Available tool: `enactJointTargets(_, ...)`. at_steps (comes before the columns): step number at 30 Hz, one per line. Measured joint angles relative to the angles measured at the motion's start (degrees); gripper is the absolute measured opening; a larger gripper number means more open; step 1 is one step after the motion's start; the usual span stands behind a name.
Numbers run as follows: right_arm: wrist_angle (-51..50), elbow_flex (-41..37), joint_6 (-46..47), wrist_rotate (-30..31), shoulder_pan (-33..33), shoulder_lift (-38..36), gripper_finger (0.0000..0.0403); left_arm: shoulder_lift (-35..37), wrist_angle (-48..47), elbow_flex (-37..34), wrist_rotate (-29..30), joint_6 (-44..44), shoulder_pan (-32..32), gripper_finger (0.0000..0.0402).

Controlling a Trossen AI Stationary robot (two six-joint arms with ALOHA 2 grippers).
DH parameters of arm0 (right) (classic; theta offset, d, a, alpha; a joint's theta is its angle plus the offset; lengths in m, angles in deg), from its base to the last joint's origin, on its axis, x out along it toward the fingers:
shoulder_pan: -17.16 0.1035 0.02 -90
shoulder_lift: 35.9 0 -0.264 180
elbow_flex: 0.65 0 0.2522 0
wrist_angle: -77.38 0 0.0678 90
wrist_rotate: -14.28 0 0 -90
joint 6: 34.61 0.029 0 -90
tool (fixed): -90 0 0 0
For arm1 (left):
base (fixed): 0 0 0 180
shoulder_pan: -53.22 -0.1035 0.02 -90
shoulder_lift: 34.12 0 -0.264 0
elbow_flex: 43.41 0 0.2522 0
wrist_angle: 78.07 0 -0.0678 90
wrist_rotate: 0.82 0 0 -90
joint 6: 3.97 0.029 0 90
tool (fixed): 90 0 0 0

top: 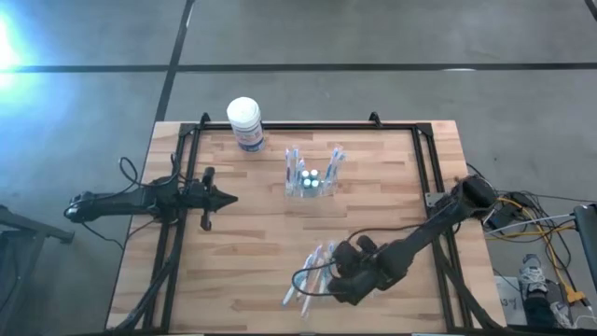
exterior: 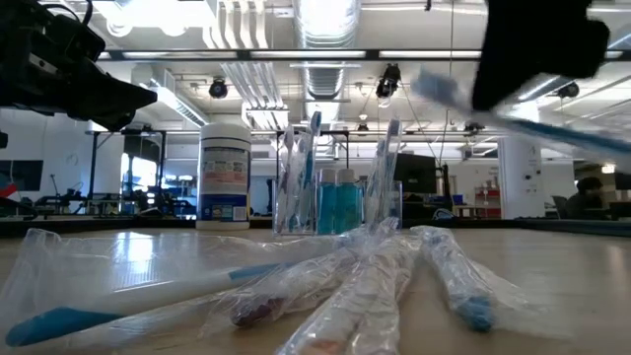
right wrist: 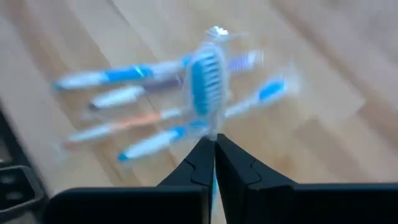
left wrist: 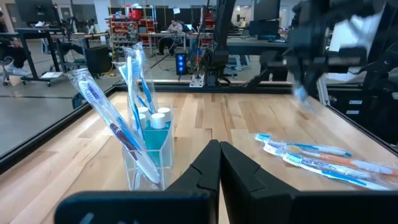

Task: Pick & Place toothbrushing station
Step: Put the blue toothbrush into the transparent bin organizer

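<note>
The left tool was seen at the left of the high view, over the wooden counter. Its two dark fingers were pressed together and nothing was held between them. It was kept well apart from the other things.

A white tub with a blue label was stood near the upper edge of the counter, a little left of the middle. In the low view the tub was seen upright, just left of the holder.

The toothbrushing station was set on the counter near the middle of the high view, a little toward the upper edge. It was a clear plastic holder. Wrapped toothbrushes were stood in it, tilted outward at both ends. Small bottles with white caps and blue liquid were kept in the middle of it. In the low view the holder was seen in the middle, behind the loose brushes.

A bunch of wrapped toothbrushes was laid flat on the counter, below the middle of the high view. They were spread like a fan in the low view.

The right tool was found at the lower middle of the high view, right beside that bunch. Its fingers were closed tight on one blue toothbrush, which was lifted above the brushes lying on the wood.
</note>
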Motion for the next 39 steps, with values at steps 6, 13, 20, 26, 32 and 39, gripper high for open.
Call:
enactJointTargets(6, 3.9, -0.1, -12.0, 13.3, 1.3, -6.7, 0.0007, -0.3, 0.0, 0.0, 0.0, 0.0, 0.0, 0.0009)
enactJointTargets(13, 11.7, -1.7, -31.4, 20.7, 1.2, -13.4, 0.0007, -0.8, 0.0, 0.0, 0.0, 0.4, 0.0, 0.0009)
enactJointTargets(20, 18.1, -10.0, -42.6, 27.7, 1.3, -23.7, 0.0008, -1.2, 0.0, 0.0, 0.0, 1.1, 0.0, 0.0009)
enactJointTargets(26, 43.4, -25.1, -60.5, 21.7, 0.6, -34.0, 0.0008, -1.4, 0.0, 0.0, 0.0, 4.7, 0.0, 0.0009)
enactJointTargets(32, 58.0, -36.8, -70.5, 13.5, -1.8, -46.0, 0.0008, -1.4, 0.5, 0.0, 0.1, 5.8, 0.0, 0.0009)
enactJointTargets(39, 62.8, -48.6, -73.2, 9.0, -5.8, -58.5, 0.0008, -1.4, 1.8, -0.2, 0.1, 6.7, 0.0, 0.0009)
